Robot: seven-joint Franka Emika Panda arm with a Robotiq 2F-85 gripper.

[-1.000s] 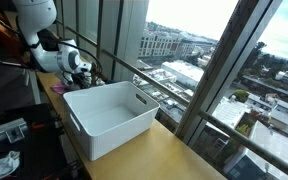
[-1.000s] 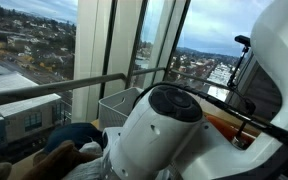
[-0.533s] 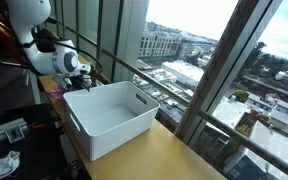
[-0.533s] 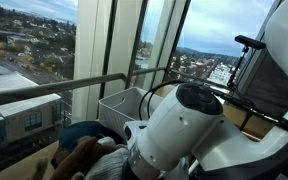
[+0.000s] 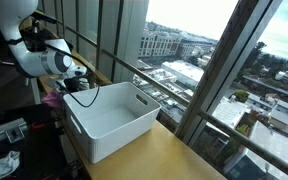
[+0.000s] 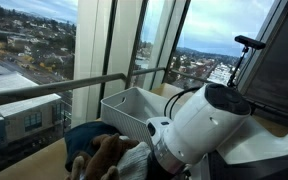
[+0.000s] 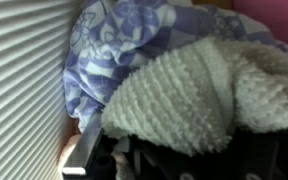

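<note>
The hand point(image 5: 77, 72) hangs low beside the white bin point(image 5: 109, 118). I cannot tell how far it is open, because a cream woolly cloth point(image 7: 184, 95) lies right against its tips and hides them. The wrist view shows this cloth clearly, with a blue patterned cloth point(image 7: 114, 40) just beyond it.

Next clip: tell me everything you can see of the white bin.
The white bin is a rectangular open-topped tub, plastic by its look, with slotted handle cutouts near the rim. It stands upright on the wooden counter beside the window railing; nothing shows inside. A clothes pile lies past its far end; contact cannot be told.
</note>
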